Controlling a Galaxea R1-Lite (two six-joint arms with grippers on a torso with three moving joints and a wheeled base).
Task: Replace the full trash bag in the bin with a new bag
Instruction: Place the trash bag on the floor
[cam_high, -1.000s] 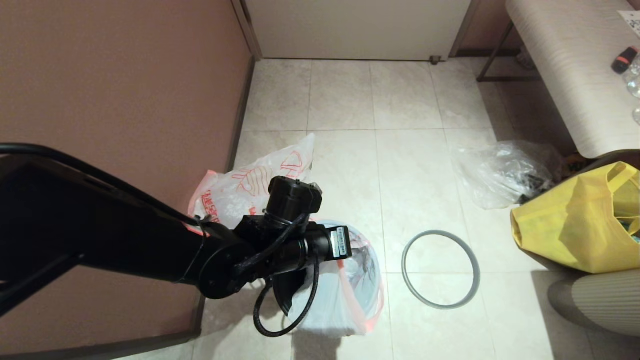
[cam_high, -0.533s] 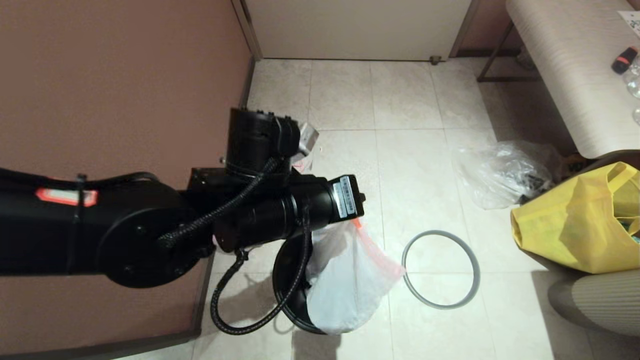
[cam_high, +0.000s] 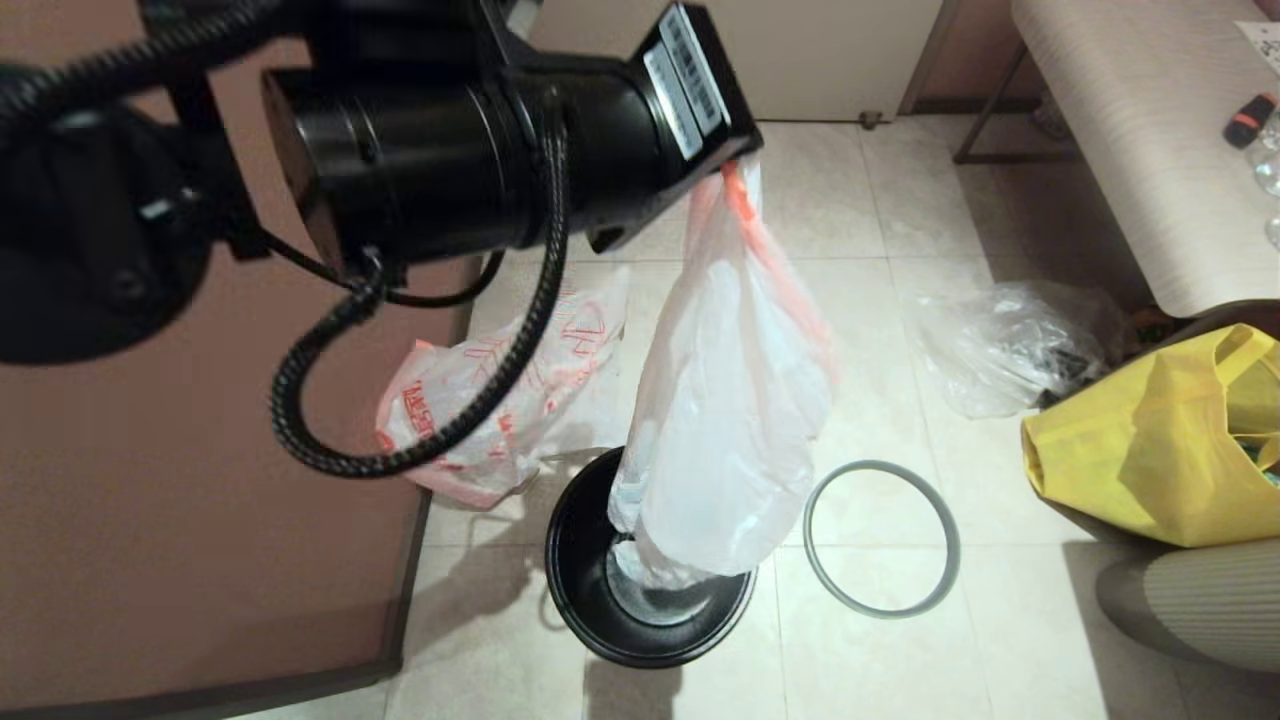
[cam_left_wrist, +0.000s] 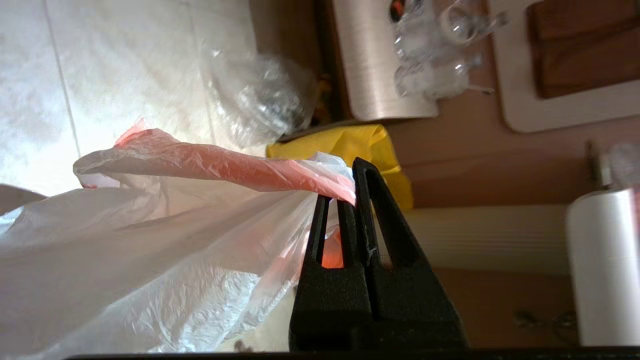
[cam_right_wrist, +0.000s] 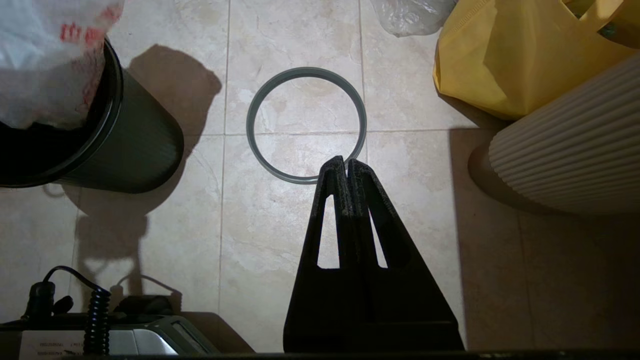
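My left gripper (cam_left_wrist: 348, 187) is shut on the pink-orange edge of the full trash bag (cam_high: 725, 420) and holds it high. The milky-white bag (cam_left_wrist: 130, 240) hangs stretched, its bottom still inside the round black bin (cam_high: 600, 620). In the head view the left arm's body hides the fingers. The grey ring rim (cam_high: 881, 537) lies flat on the floor to the right of the bin. The new bag (cam_high: 480, 400), with red-orange print, lies crumpled on the floor behind the bin by the wall. My right gripper (cam_right_wrist: 346, 165) is shut and empty, hovering above the floor near the ring (cam_right_wrist: 306, 125).
A clear plastic bag (cam_high: 1005, 345) lies on the floor at the right. A yellow tote (cam_high: 1160, 440) stands by a ribbed pale object (cam_high: 1190, 610). A bench (cam_high: 1130, 130) runs along the right. The brown wall (cam_high: 200, 450) is at the left.
My left arm has risen a long way, pulling the full bag up out of the bin. The bin's inside and the new bag behind it now show.
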